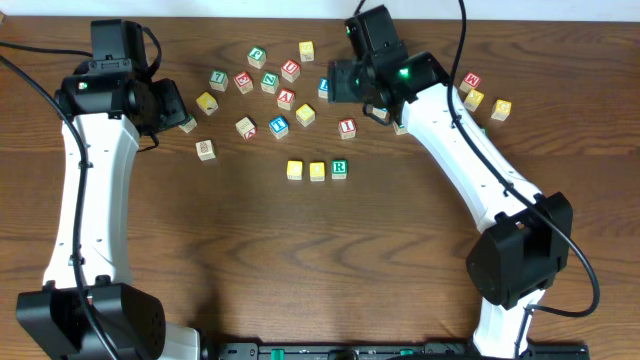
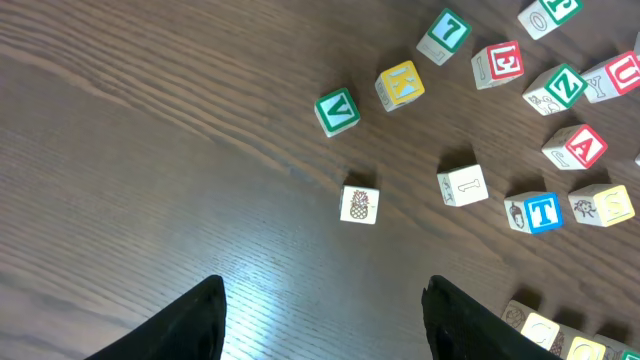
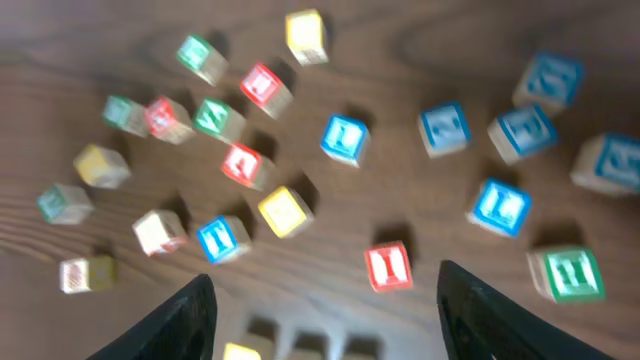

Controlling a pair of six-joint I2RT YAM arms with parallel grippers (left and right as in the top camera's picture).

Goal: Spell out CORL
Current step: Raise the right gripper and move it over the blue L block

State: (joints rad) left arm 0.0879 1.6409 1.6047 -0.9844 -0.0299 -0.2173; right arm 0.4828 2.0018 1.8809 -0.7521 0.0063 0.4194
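Note:
Three cubes stand in a row mid-table: a yellow cube (image 1: pixel 294 170), a second yellow cube (image 1: pixel 317 171) and the white cube with green R (image 1: pixel 340 168). The row also shows blurred at the bottom of the right wrist view, where the first yellow cube (image 3: pixel 244 352) is clearest. My right gripper (image 1: pixel 337 82) (image 3: pixel 325 275) hovers open and empty above the scattered pile behind the row. Several blue-lettered cubes (image 3: pixel 345 138) lie below it, too blurred to tell which is the L. My left gripper (image 1: pixel 180 112) (image 2: pixel 325 285) is open over bare wood at the left.
Loose letter cubes spread across the back, among them a blue T cube (image 1: pixel 278 126) (image 2: pixel 541 212) and a red I cube (image 1: pixel 347 127) (image 3: pixel 389 266). A pineapple cube (image 1: pixel 205 149) (image 2: pixel 359 204) lies near the left gripper. Three more cubes (image 1: pixel 474 98) sit at the right.

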